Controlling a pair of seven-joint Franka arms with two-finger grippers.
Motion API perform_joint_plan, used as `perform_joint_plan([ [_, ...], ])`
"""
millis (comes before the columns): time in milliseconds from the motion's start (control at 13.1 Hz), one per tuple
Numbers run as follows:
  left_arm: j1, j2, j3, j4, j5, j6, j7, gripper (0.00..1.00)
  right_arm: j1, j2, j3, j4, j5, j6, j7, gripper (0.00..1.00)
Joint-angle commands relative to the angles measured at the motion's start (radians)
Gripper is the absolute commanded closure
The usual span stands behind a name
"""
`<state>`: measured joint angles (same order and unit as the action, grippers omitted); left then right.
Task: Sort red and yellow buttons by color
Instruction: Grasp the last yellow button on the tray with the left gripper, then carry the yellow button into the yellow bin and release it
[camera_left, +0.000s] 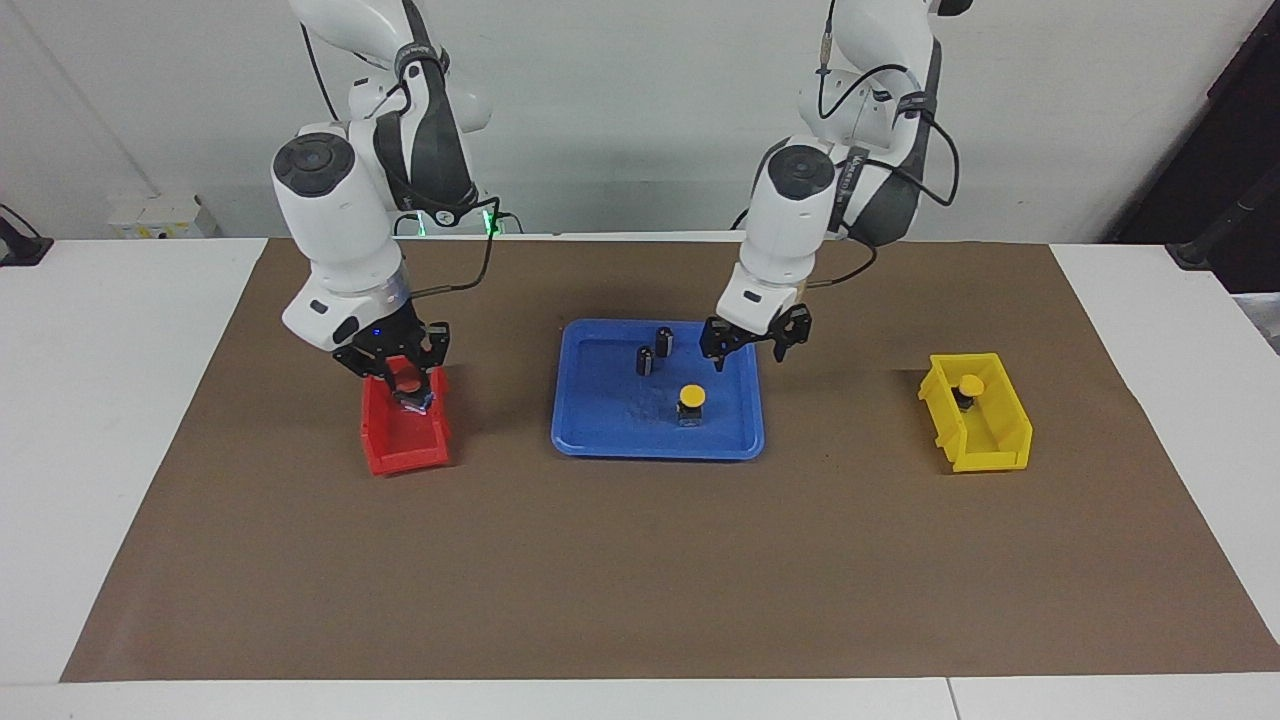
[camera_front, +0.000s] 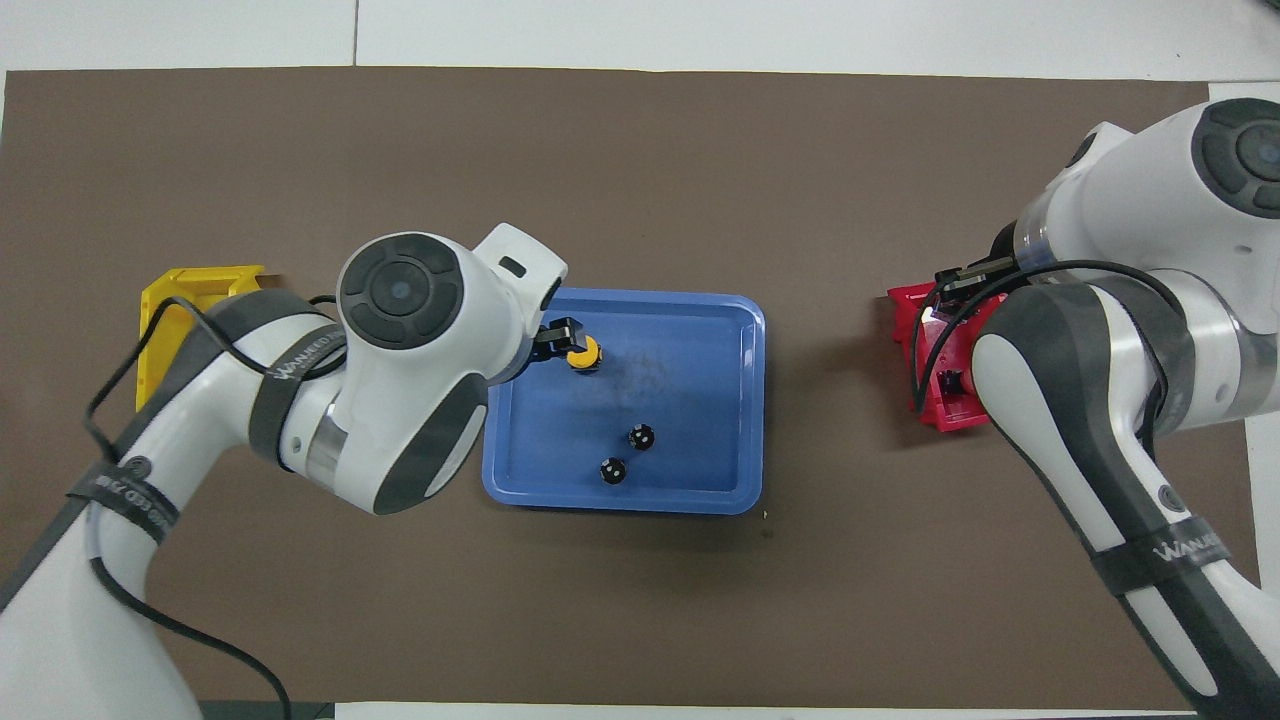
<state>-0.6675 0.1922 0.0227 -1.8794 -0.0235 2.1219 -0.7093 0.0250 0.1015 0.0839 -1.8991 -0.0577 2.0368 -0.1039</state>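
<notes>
Facing only, red button (camera_left: 405, 382), right hand (camera_left: 408, 385)

A tray (camera_left: 600, 440) sits mid-worktop (camera_left: 640, 560), with one bin (camera_left: 405, 445) toward the right arm's end and another bin (camera_left: 985, 440) toward the left arm's end. In the tray, two capless cylinders (camera_left: 653, 350) stand nearer the robots than a push-button (camera_left: 690, 403). Another push-button (camera_left: 967, 390) sits in the bin at the left arm's end.
</notes>
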Motion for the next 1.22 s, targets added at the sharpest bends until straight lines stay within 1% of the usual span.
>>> perform_joint_plan([
  [0, -0.038, 0.099, 0.022, 0.051, -0.022, 0.056, -0.025, 0.01, -0.034, -0.060, 0.017, -0.126, 0.016, 0.103, -0.066, 0.74],
  [76, -0.040, 0.130, 0.022, 0.072, -0.024, 0.067, -0.027, 0.02, -0.037, -0.060, 0.017, -0.141, 0.016, 0.121, -0.069, 0.74],
  [153, -0.047, 0.145, 0.022, 0.077, -0.024, 0.070, -0.027, 0.02, -0.045, -0.056, 0.016, -0.156, 0.039, 0.150, -0.074, 0.74],
  [306, -0.049, 0.150, 0.020, 0.075, -0.024, 0.085, -0.027, 0.04, -0.053, -0.056, 0.016, -0.215, 0.058, 0.232, -0.076, 0.74],
  [382, -0.047, 0.150, 0.020, 0.075, -0.024, 0.090, -0.027, 0.05, -0.053, -0.052, 0.016, -0.225, 0.058, 0.249, -0.077, 0.74],
  [459, -0.047, 0.150, 0.020, 0.074, -0.026, 0.092, -0.027, 0.11, -0.054, -0.051, 0.014, -0.236, 0.058, 0.269, -0.088, 0.74],
  [535, -0.047, 0.150, 0.020, 0.072, -0.038, 0.086, -0.039, 0.54, -0.057, -0.052, 0.014, -0.253, 0.058, 0.290, -0.105, 0.74],
  [612, -0.047, 0.151, 0.020, 0.063, -0.044, 0.093, -0.048, 0.98, -0.077, -0.055, 0.014, -0.271, 0.058, 0.313, -0.128, 0.74],
  [765, -0.047, 0.150, 0.020, 0.068, -0.047, 0.082, -0.050, 0.99, -0.088, -0.051, 0.014, -0.287, 0.058, 0.338, -0.160, 0.74],
  [841, -0.043, 0.151, 0.020, 0.084, -0.049, 0.069, -0.052, 0.99, -0.086, -0.051, 0.014, -0.301, 0.058, 0.351, -0.160, 0.74],
  [918, -0.038, 0.151, 0.023, 0.120, -0.050, 0.029, -0.052, 0.99, -0.088, -0.054, 0.014, -0.316, 0.058, 0.362, -0.160, 0.74],
  [1071, -0.005, 0.135, 0.032, 0.221, -0.050, -0.118, -0.048, 0.99, -0.085, -0.048, 0.014, -0.327, 0.058, 0.378, -0.158, 0.74],
  [1147, 0.041, 0.116, 0.033, 0.274, -0.043, -0.214, -0.039, 0.99, -0.079, -0.034, 0.014, -0.327, 0.058, 0.381, -0.157, 0.74],
])
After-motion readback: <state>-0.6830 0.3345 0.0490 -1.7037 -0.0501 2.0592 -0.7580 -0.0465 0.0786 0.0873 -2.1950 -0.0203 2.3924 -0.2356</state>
